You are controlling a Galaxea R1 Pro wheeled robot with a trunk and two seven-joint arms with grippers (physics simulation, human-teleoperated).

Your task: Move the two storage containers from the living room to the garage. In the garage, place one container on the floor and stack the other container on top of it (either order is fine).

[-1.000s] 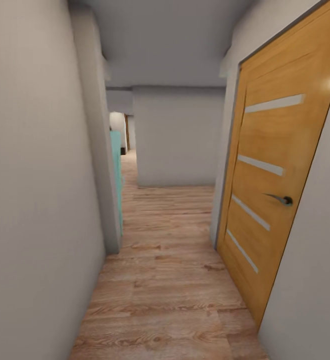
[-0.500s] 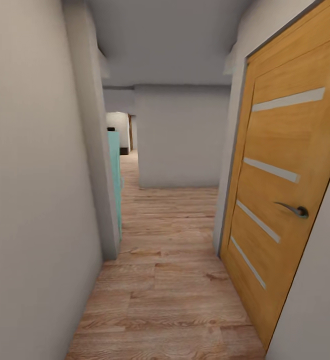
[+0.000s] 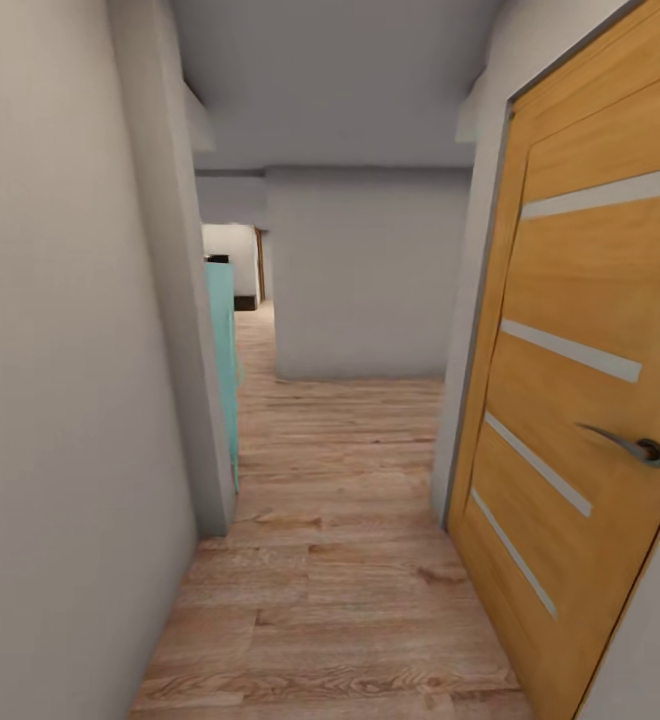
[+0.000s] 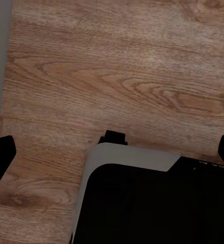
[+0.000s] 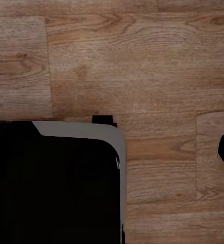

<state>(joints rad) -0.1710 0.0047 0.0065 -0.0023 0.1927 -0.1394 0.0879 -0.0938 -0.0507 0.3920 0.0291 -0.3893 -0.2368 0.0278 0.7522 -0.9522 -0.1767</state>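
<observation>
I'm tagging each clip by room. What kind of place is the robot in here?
Most likely a narrow indoor hallway of a home: plain grey walls close on both sides, a light wood plank floor running ahead, and a closed wooden door with a lever handle on the right.

Head camera faces along corridor; wrist cameras face down, sharing plank floor (image 3: 340, 560).
</observation>
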